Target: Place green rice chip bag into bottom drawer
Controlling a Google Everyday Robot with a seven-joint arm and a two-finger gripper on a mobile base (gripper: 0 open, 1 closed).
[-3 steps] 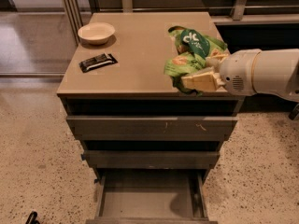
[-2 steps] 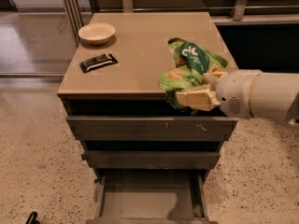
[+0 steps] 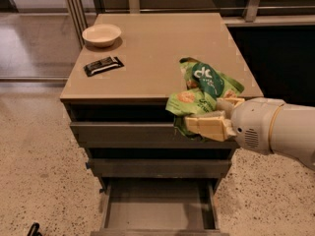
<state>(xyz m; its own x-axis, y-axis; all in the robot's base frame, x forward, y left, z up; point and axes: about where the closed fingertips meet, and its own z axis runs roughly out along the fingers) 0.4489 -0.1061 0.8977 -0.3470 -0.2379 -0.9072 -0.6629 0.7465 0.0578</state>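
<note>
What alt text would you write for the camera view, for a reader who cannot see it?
A robot's pincer, reaching in from the right, grips a crumpled green chip bag at the front edge of a cabinet top. Below, the bottom drawer stands open; a pale bowl and a black bar sit at the top's back left.

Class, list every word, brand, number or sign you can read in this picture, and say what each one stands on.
Nothing can be read with certainty.
Green rice chip bag, held by the claw at the front right edge of the cabinet: white lettering on a dark green round logo, too blurred to read.
Black wrapped bar: white marks, too small to read.
Bowl and bottom drawer: no text visible.
</note>
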